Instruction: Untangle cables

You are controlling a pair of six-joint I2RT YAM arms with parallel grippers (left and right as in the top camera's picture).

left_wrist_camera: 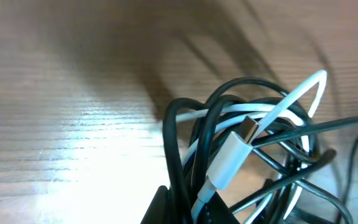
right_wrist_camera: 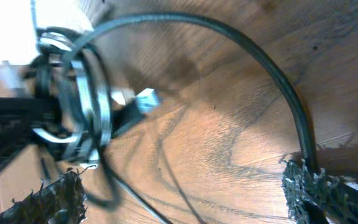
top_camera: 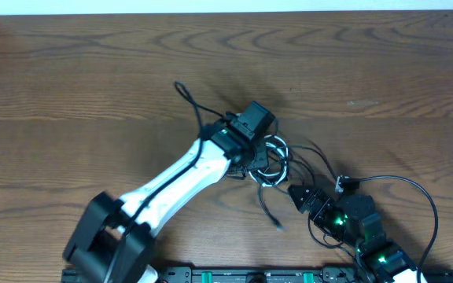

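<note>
The cables [top_camera: 272, 163] sit in one tight bundle near the middle of the table [top_camera: 93, 71]. Black loops are wound round the white cord [left_wrist_camera: 232, 155] and a few black tails stray toward the near edge, so no cord looks freed yet. The left hand [left_wrist_camera: 194, 210] is clamped on the bundle's lower part, and the right hand [right_wrist_camera: 179, 193] stands wide just beside it, holding nothing. By my judgement nearly all the work is left, since each cord must be drawn out of the loops.
</note>
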